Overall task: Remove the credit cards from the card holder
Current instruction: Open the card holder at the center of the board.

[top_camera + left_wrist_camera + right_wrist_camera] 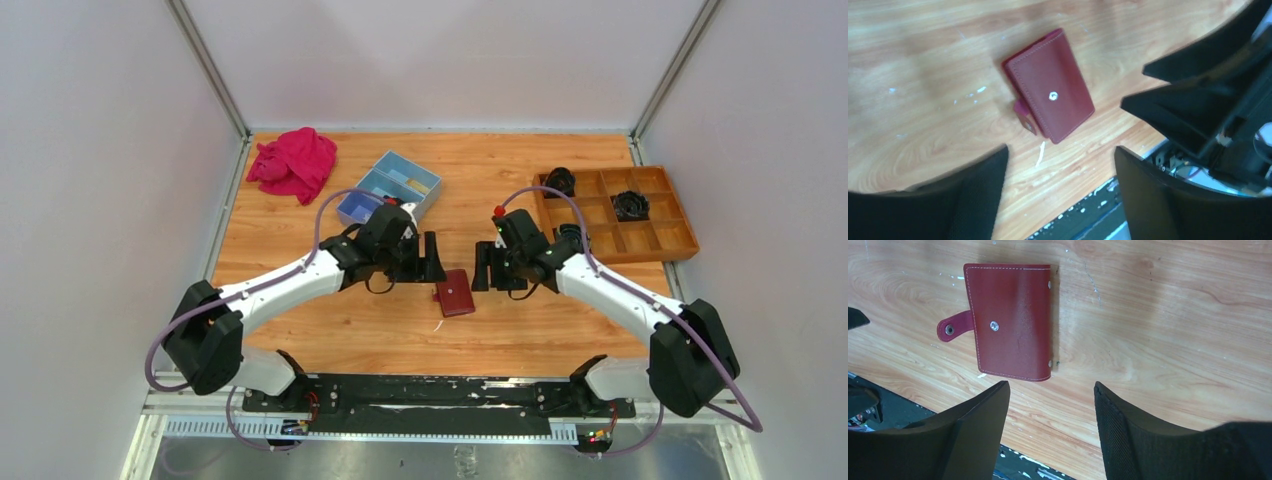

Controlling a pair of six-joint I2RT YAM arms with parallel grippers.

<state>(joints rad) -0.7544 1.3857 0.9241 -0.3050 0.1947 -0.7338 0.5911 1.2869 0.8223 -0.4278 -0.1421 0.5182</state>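
The card holder [456,293] is a small dark red folder lying folded shut and flat on the wooden table between my two grippers. Its pink-red tab strap hangs loose, unsnapped, beside the silver stud. It also shows in the left wrist view [1050,85] and in the right wrist view [1010,322]. No credit cards are visible; any are hidden inside. My left gripper [432,256] is open and empty just left of it, seen open in the left wrist view [1060,152]. My right gripper [486,267] is open and empty just right of it, seen open in the right wrist view [1052,387].
A blue three-compartment box [390,187] stands behind the left gripper. A bright pink cloth [294,162] lies at the back left. An orange divided tray [615,213] with black round parts stands at the right. The table's near edge runs just below the holder.
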